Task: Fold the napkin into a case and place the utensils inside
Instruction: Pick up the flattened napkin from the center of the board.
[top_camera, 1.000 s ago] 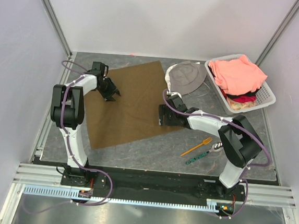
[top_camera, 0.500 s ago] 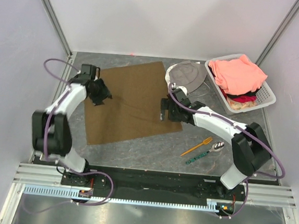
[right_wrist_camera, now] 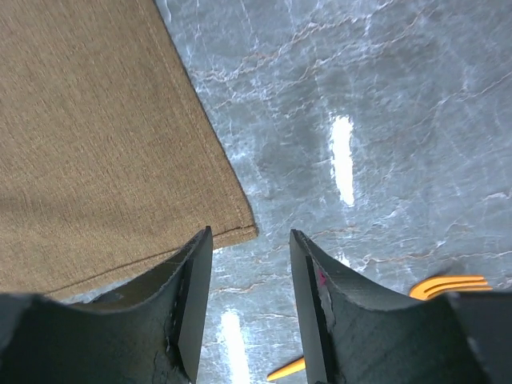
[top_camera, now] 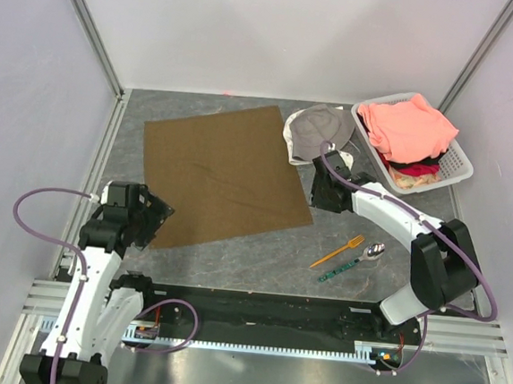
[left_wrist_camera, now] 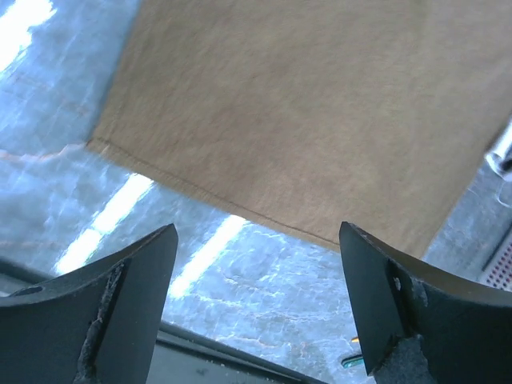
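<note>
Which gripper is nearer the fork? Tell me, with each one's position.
Right. The right gripper hangs above the napkin's near right corner, a short way beyond the fork. The left gripper is at the napkin's near left corner, the cloth's whole width away.

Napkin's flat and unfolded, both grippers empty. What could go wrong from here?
Right gripper is lined up on just a corner tip of the napkin; a pinch there may slip off. The grey hat lies right beside the napkin's far right edge, so a fold could drag it. The orange fork and green utensil lie close by that gripper; a sweep may scatter them.
</note>
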`<state>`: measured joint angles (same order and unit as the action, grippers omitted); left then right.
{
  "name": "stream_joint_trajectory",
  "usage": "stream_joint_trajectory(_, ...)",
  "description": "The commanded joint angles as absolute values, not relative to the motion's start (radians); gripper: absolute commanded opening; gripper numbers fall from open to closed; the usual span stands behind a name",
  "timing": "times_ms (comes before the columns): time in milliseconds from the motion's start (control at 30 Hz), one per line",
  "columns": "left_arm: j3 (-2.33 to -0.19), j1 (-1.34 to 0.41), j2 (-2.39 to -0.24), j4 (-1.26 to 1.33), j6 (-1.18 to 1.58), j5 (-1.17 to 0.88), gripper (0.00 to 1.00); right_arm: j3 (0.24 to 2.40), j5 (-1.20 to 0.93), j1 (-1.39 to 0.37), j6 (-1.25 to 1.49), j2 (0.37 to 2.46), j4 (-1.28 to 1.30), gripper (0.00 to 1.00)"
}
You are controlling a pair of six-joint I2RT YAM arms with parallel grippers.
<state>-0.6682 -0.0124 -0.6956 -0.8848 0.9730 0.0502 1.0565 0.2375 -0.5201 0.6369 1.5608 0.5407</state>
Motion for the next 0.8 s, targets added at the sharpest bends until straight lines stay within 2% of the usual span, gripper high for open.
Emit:
stream_joint_trajectory(0,-0.687,-0.009,-0.764,-0.978,1.072,0.112,0.92,1.048,0.221,-0.525,0.673,1.584,0.542,0.51)
stream_joint_trajectory(167,-0.764,-0.008,-0.963,-1.1,1.115,0.146,1.0,0.993,0.239,-0.537,0.744,1.605,0.512,0.5)
stream_joint_trajectory(233,-0.744,-0.009,-0.971,-1.091,1.14,0.138,1.0,0.97,0.252,-0.552,0.762,1.606,0.486,0.5)
stream_joint_trajectory(467,-0.652,-0.009,-0.914,-1.052,1.282,0.108,0.83,0.963,0.316,-0.598,0.85,1.635,0.492,0.5)
stream_joint_trajectory(633,-0.661,-0.008,-0.914,-1.048,1.298,0.139,0.82,0.979,0.328,-0.607,0.896,1.663,0.486,0.5)
stream_joint_trajectory(767,-0.69,-0.008,-0.933,-1.078,1.319,0.182,0.88,0.994,0.322,-0.609,0.919,1.703,0.491,0.49)
